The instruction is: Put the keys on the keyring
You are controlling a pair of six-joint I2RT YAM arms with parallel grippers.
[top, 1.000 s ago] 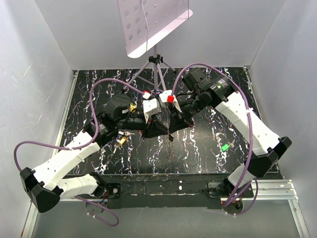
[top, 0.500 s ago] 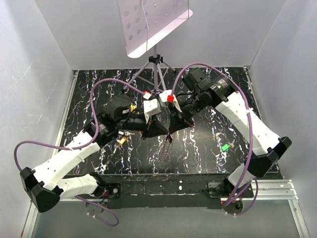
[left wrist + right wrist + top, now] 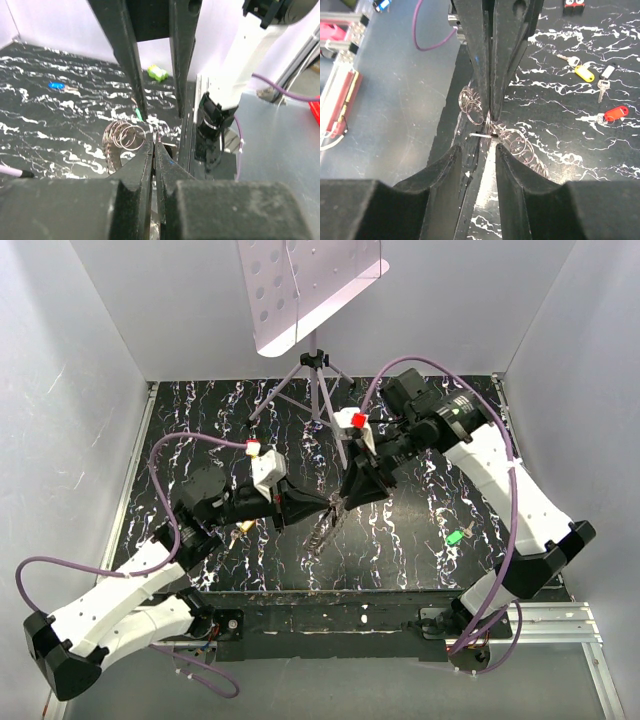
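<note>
I see my left gripper [image 3: 154, 145] pinched shut on the keyring [image 3: 124, 136] at mid-table, my right gripper [image 3: 487, 146] narrowly parted beside it, and loose keys [image 3: 585, 74] lying to its left.

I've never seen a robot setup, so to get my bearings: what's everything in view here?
table: one, black marbled, under everything
keyring: one, silver wire loops, mid-table
yellow key: one, yellow, left side
red key: one, red, near yellow key
blue key: one, blue, on table
green key: one, green, right side
tripod: one, grey, far edge, carrying white perforated panel
left gripper: one, black, shut on keyring
right gripper: one, black, open
</note>
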